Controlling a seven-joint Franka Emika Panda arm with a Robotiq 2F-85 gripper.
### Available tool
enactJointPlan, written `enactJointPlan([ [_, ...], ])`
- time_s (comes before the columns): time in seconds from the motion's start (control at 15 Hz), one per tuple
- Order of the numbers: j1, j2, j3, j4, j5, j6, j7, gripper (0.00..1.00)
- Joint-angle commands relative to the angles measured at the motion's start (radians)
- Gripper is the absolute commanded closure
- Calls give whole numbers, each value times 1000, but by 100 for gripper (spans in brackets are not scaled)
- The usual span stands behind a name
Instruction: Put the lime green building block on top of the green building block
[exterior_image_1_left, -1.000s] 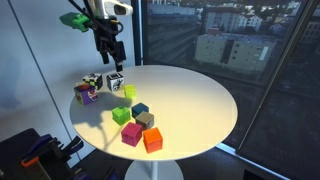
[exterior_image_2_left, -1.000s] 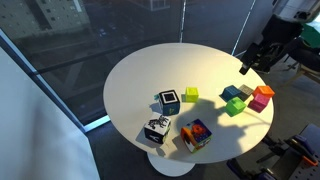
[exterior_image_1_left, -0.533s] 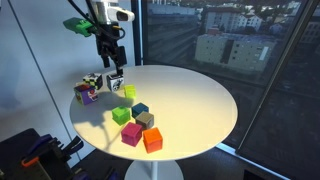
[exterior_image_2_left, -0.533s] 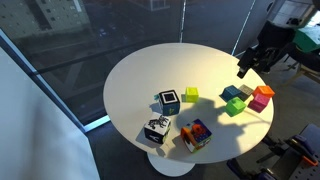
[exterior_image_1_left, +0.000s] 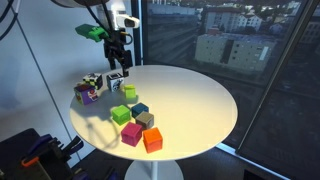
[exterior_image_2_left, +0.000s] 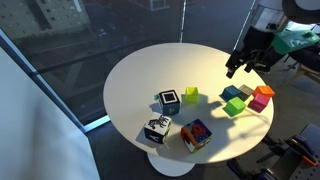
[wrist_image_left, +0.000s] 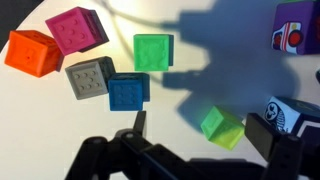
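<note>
The lime green building block (wrist_image_left: 222, 126) lies alone on the white round table, also seen in both exterior views (exterior_image_1_left: 129, 92) (exterior_image_2_left: 190, 95). The green building block (wrist_image_left: 152, 52) sits at the edge of a cluster of coloured cubes, shown in both exterior views (exterior_image_1_left: 121, 114) (exterior_image_2_left: 235, 106). My gripper (wrist_image_left: 205, 135) is open and empty. It hangs well above the table (exterior_image_1_left: 118, 62) (exterior_image_2_left: 240, 68). In the wrist view the lime block shows between the two fingers.
Beside the green block lie a teal cube (wrist_image_left: 128, 92), a grey cube (wrist_image_left: 90, 78), a magenta cube (wrist_image_left: 76, 30) and an orange cube (wrist_image_left: 32, 52). A black-and-white patterned cube (wrist_image_left: 285, 112) lies close to the lime block. A purple pictured cube (wrist_image_left: 298, 25) lies further off. The table rim (exterior_image_1_left: 225, 135) is near.
The gripper has moved slightly sideways and down above the table near the lime block. The blocks have not moved.
</note>
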Motion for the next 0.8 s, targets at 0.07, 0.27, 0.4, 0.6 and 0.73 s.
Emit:
enactJointPlan([
  [0.07,15,118,15,95,-16,19,74,0],
  [0.27,32,188,25,136,-38,31,136,0],
  [0.4,46,233,26,161,-62,38,180,0],
  [0.6,67,296,21,200,-88,49,245,0],
  [0.73,79,333,16,227,-83,54,278,0],
])
